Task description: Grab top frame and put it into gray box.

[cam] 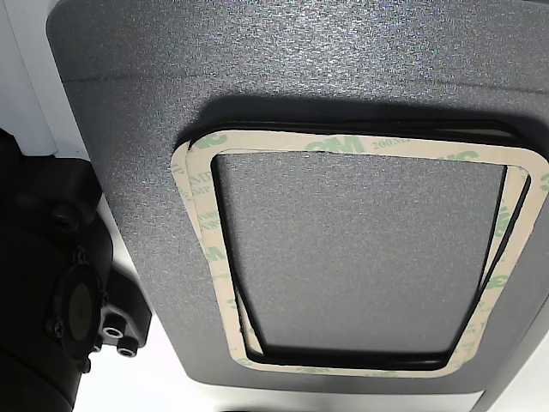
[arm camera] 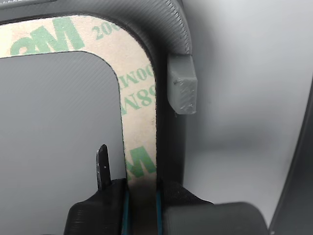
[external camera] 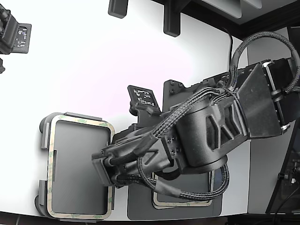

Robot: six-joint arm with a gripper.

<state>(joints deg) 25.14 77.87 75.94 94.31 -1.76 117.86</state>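
The white table (external camera: 84, 61) carries everything. Across it reaches the black arm (external camera: 211, 131), its bulk and braided cables (external camera: 187, 190) hiding most of the dark gray mat (external camera: 140, 208) below it in the exterior view. The gray box (external camera: 44, 136) lies toward the exterior view's left, right under the gripper (external camera: 105, 168).

The top frame (external camera: 79, 123) lies in the gray box, its cream band running round the box's rim with the tray floor showing through the open middle. The gripper's jaws are clenched on one long side of the frame, near a corner; the wrist view shows the band (arm camera: 139, 122) passing between the blue-edged pads (arm camera: 126, 205), with green 3M print on it. Just beside the jaws, outside the frame, a raised gray tab (arm camera: 182, 84) stands on the box wall. A thin dark pointed finger (arm camera: 102, 166) stands up on the inner side of the jaws, over the tray floor.

Only the other view shows the remaining stack of frames (cam: 206, 215) plainly: at least two, slightly out of line, lying on the textured mat (cam: 343, 60). The exterior view gives just a sliver of that stack (external camera: 180, 202) beneath the arm. A small black fixture (external camera: 143, 98) stands behind the arm, and another (external camera: 14, 35) sits at the table's far corner, well apart from the jaws.
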